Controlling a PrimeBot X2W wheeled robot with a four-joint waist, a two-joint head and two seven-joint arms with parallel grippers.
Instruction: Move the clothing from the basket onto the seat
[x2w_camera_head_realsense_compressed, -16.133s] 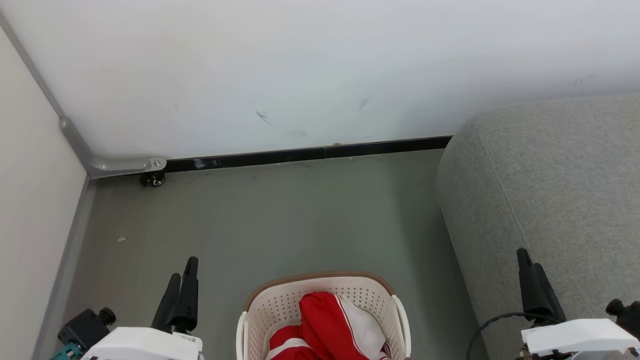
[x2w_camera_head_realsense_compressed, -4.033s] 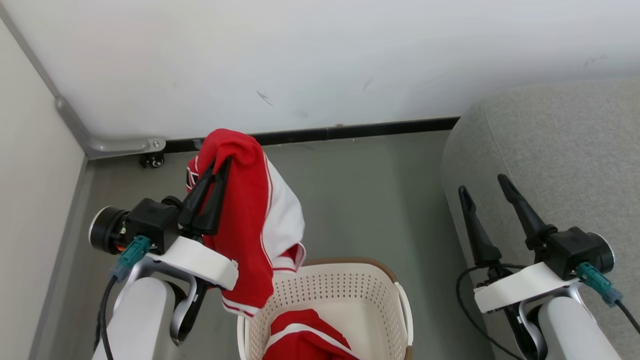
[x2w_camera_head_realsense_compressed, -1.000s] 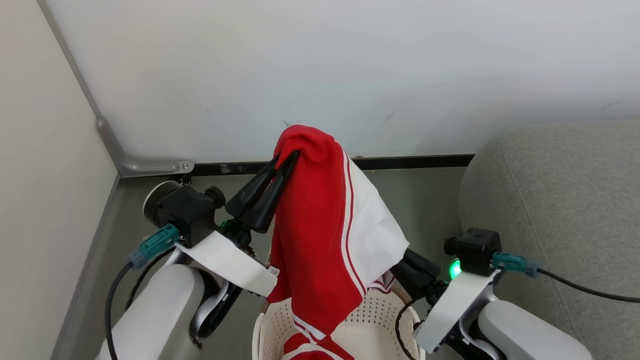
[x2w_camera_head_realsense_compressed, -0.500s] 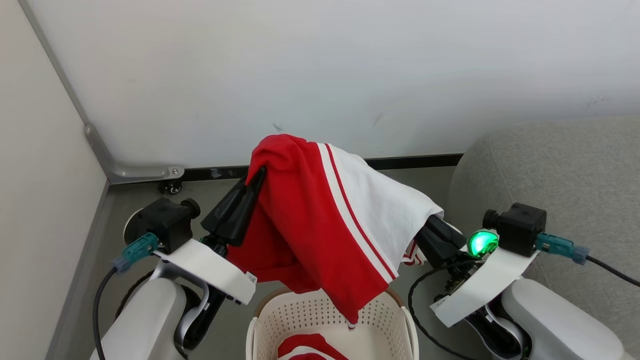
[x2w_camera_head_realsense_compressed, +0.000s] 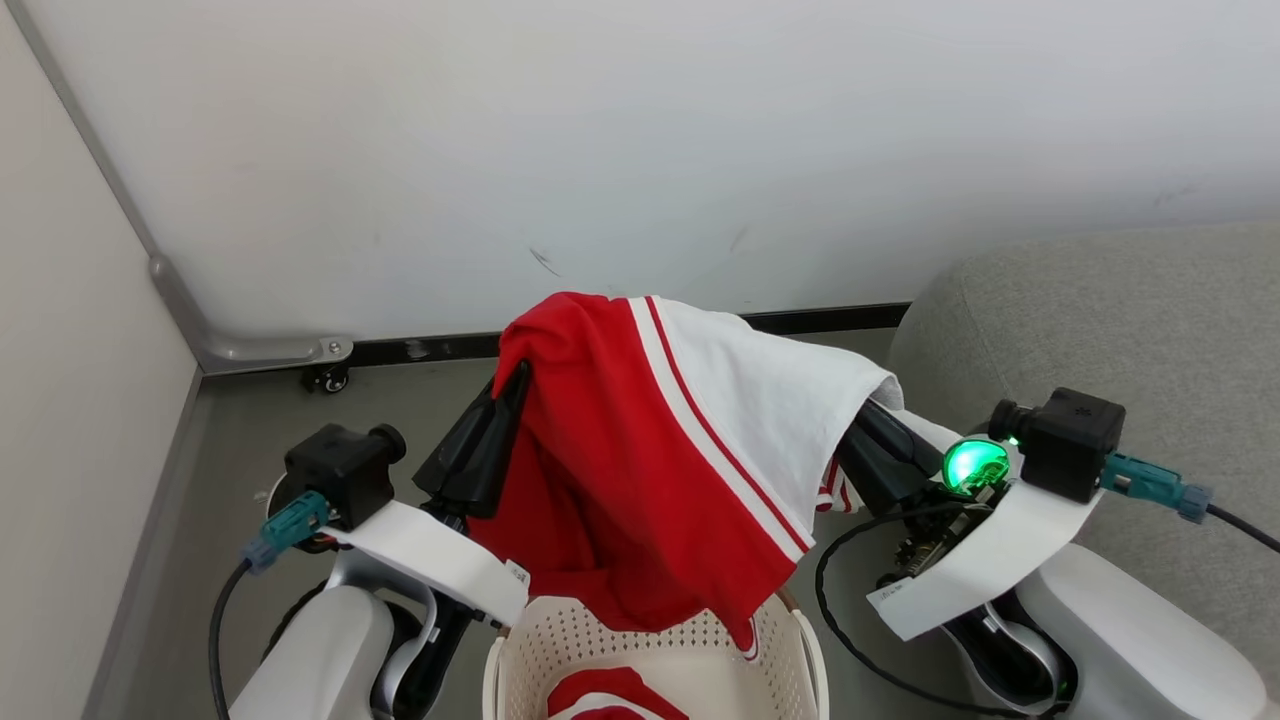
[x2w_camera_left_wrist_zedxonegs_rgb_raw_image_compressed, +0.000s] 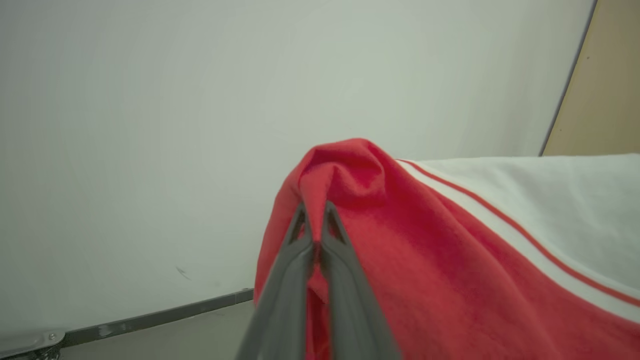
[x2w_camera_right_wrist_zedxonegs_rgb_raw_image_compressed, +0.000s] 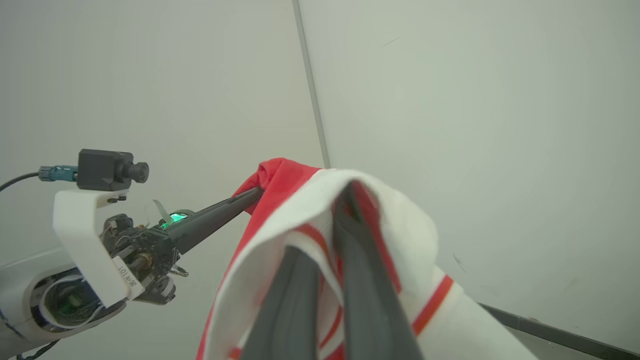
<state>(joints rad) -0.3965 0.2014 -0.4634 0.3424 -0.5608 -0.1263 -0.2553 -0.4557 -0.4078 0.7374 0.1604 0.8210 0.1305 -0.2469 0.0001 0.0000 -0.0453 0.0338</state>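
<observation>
Head view: the left gripper and right gripper hold one garment stretched between them, in the air above the basket. The left jaws are pressed together on a red fold. The right jaws pinch the white edge, their tips buried in cloth. The garment's lowest corner hangs at the basket's far rim; whether it touches cannot be told. A second garment lies inside the basket, cut off by the picture's near edge. The seat stands just right of the right arm and runs out of frame. Bare floor lies to the left, bounded by a side wall. The far wall stands behind the garment. Cloth hides most of the floor between the arms.
</observation>
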